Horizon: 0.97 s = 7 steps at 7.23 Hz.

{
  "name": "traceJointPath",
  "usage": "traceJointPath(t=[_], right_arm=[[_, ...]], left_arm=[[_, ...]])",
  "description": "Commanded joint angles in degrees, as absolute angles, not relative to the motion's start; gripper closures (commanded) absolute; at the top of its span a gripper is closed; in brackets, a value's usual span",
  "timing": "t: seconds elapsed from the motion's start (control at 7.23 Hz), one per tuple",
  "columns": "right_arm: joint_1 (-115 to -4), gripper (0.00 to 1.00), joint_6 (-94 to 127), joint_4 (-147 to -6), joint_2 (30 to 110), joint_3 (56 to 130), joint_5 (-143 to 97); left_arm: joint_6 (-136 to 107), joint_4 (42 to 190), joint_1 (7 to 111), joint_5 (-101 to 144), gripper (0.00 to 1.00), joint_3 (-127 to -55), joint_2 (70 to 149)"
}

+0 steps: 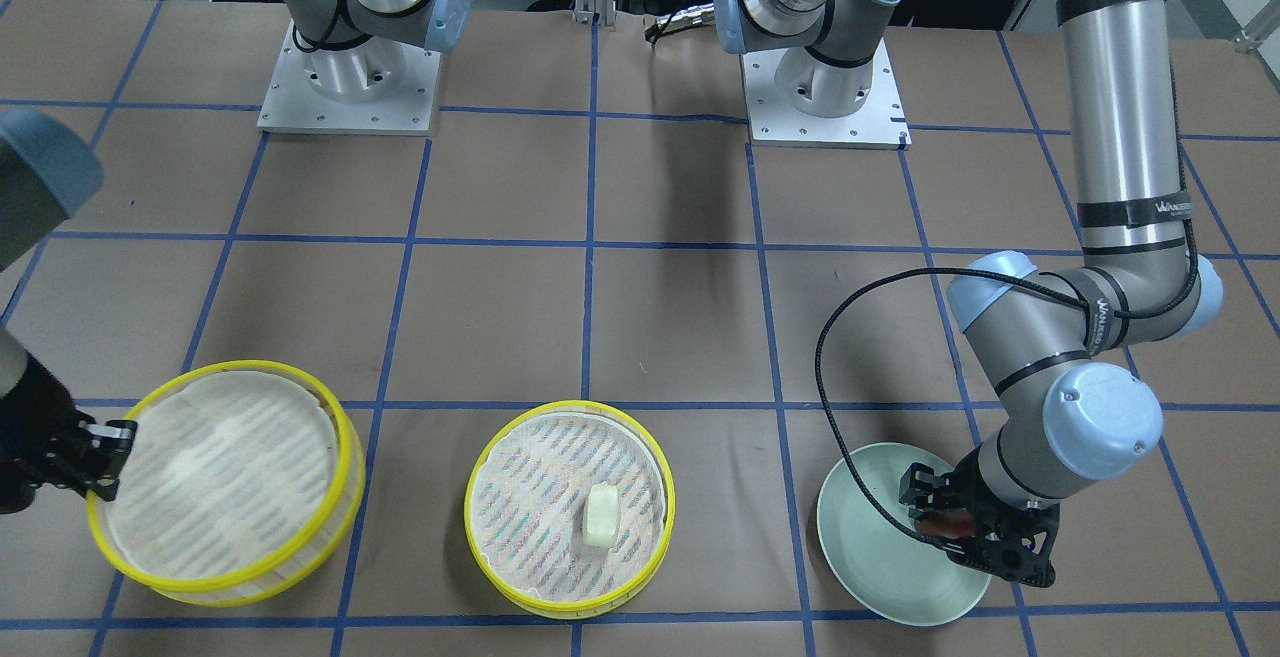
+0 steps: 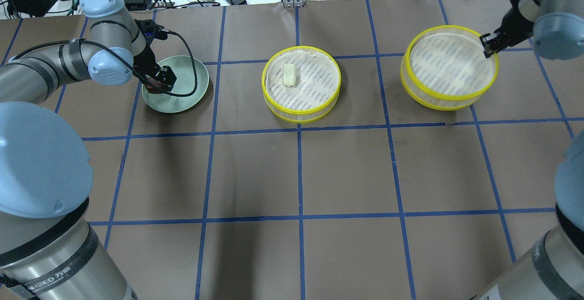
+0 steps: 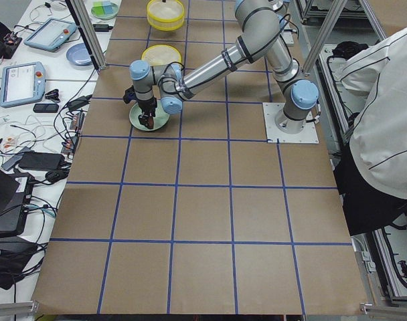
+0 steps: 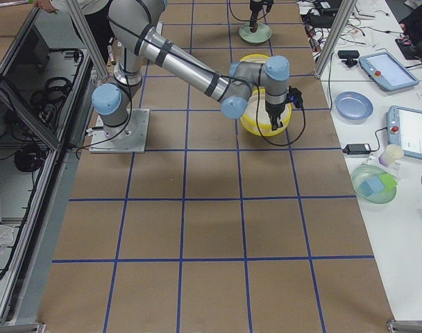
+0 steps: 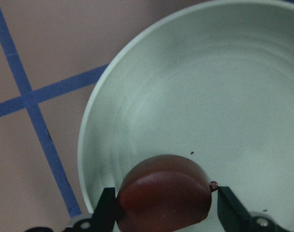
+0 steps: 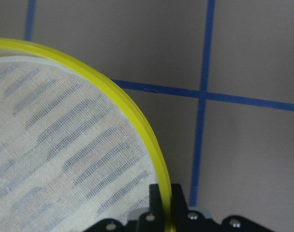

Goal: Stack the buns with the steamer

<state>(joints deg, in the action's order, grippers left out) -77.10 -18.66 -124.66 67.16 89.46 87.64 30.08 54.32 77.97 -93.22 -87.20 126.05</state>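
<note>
Front view: cream bun (image 1: 602,515) inside middle steamer (image 1: 570,607), left gripper (image 1: 945,527) beside that steamer, closing around brown bun (image 1: 935,522) over green plate (image 1: 860,547), right wrist view: right gripper (image 6: 169,205) pinching second steamer (image 6: 136,121) by its rim, opposite side of middle steamer.

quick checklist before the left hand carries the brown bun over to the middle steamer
1. Left hand shut on the brown bun: not yet, still closing.
2. Bun lifted off the green plate: cannot tell, it sits low over the plate.
3. Free room in the middle steamer beside the cream bun: ok.
4. Right hand shut on the rim of the other steamer, apart from the middle one: ok.
5. Other steamer level: cannot tell.
</note>
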Motion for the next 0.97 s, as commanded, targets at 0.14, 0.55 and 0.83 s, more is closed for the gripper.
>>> traceJointPath(t=[0.14, 0.55, 0.83], right_arm=[[-95.15, 1.0, 8.74, -124.37, 67.5, 86.41, 91.57], [-100.89, 1.0, 20.46, -123.31, 64.0, 86.31, 96.22], [-100.9, 1.0, 21.7, -123.31, 62.58, 86.31, 95.36]], left_arm=[[26.75, 54.4, 77.96, -93.25, 1.0, -86.75, 124.55], [17.35, 56.59, 78.4, -92.47, 1.0, -86.04, 119.9], [8.74, 59.05, 79.45, -87.73, 1.0, -86.04, 116.12]])
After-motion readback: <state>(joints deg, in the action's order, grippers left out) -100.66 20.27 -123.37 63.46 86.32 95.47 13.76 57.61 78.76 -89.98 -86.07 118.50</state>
